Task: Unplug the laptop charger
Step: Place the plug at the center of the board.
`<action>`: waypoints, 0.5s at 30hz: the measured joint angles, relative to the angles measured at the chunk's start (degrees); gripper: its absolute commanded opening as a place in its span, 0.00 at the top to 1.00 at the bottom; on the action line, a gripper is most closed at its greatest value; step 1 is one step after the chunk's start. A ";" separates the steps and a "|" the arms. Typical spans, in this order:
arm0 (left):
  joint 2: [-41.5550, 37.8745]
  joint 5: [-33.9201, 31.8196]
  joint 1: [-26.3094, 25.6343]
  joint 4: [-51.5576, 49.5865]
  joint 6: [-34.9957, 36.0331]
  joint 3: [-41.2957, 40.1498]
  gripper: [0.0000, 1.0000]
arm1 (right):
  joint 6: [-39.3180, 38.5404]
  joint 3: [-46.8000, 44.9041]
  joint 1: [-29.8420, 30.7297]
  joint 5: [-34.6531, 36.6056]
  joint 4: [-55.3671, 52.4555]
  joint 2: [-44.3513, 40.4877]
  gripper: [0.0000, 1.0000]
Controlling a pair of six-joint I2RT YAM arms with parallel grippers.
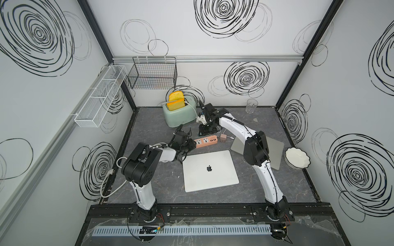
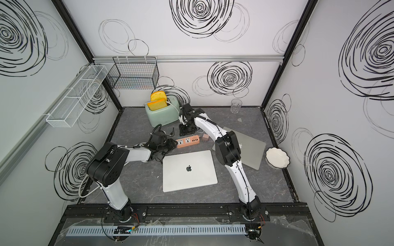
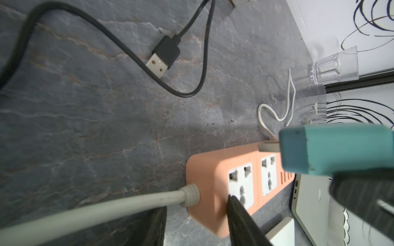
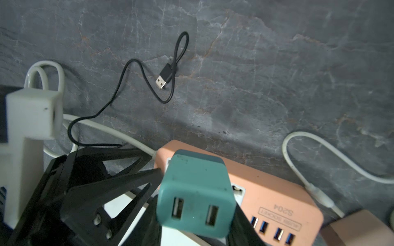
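A closed silver laptop (image 1: 210, 170) lies nearest on the grey surface (image 1: 266, 187); just beyond its far left corner the left hand (image 3: 197, 202) stands released, its fingers (image 3: 238, 215) parted astride the cord end of the orange power strip (image 1: 205, 141), one tip touching the strip's face beside the first socket; both sockets show empty in the left wrist view; the right hand (image 1: 204, 132) is clenched on the teal charger (image 4: 194, 196), which hangs just above the strip; a black USB cable (image 4: 164, 76) lies loose beyond; farthest stand the green toaster (image 1: 179, 115) and a glass (image 1: 251, 105).
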 measured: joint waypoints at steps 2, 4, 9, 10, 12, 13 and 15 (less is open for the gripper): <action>-0.11 -0.48 -0.22 -0.39 0.26 0.13 0.50 | 0.02 0.00 -1.14 -0.37 0.81 0.02 0.81; -0.22 -0.85 -0.39 -1.07 0.63 0.39 0.49 | 0.04 0.00 -2.14 -1.07 1.90 0.02 0.81; -0.85 -2.27 -1.29 -4.42 2.08 1.68 0.45 | 0.33 -0.28 -4.13 -3.50 5.09 0.52 0.79; -1.07 -2.54 -1.44 -5.27 2.38 1.88 0.44 | 0.39 -0.48 -4.24 -3.98 5.66 0.68 0.79; -1.53 -2.84 -1.75 -6.91 2.89 2.23 0.41 | 0.50 -0.94 -4.22 -5.18 6.51 1.25 0.78; -1.79 -2.84 -1.86 -7.85 3.19 2.36 0.40 | 0.50 -1.01 -4.13 -5.99 6.80 1.68 0.77; -2.34 -2.75 -2.14 -9.42 4.04 2.58 0.38 | 0.68 -1.46 -3.98 -7.72 7.45 2.60 0.77</action>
